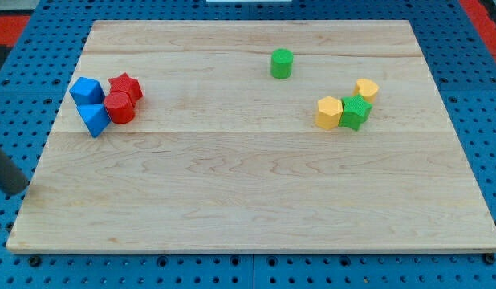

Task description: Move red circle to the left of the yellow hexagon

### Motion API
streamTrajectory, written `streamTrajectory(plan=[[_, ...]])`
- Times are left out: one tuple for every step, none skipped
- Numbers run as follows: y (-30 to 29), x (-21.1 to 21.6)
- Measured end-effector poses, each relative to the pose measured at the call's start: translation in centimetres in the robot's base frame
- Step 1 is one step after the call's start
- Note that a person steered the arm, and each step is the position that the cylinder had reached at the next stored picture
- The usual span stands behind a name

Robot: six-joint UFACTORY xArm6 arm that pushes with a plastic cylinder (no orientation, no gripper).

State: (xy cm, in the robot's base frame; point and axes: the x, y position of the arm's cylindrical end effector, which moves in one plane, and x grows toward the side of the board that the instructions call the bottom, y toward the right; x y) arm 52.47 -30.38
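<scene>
The red circle (119, 107) sits near the board's left edge in a tight cluster, touching a red star (126, 85) above it, a blue cube (86, 90) to its upper left and a blue triangle (95, 120) at its left. The yellow hexagon (329, 112) sits far to the right, touching a green star (355, 111). My dark rod enters from the view's left edge. Its tip (20, 193) is just off the board's left edge, well below and left of the red circle, touching no block.
A green circle (282, 63) stands alone at the upper middle. A yellow heart (366, 88) sits just above the green star. The wooden board (248, 209) lies on a blue perforated table (489, 120).
</scene>
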Motion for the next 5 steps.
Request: streamTrajectory(plan=[[2.2,-4.6],[7.5,-5.5],[6.2,-5.7],[2.7,-7.3],[5.4,-11.2]])
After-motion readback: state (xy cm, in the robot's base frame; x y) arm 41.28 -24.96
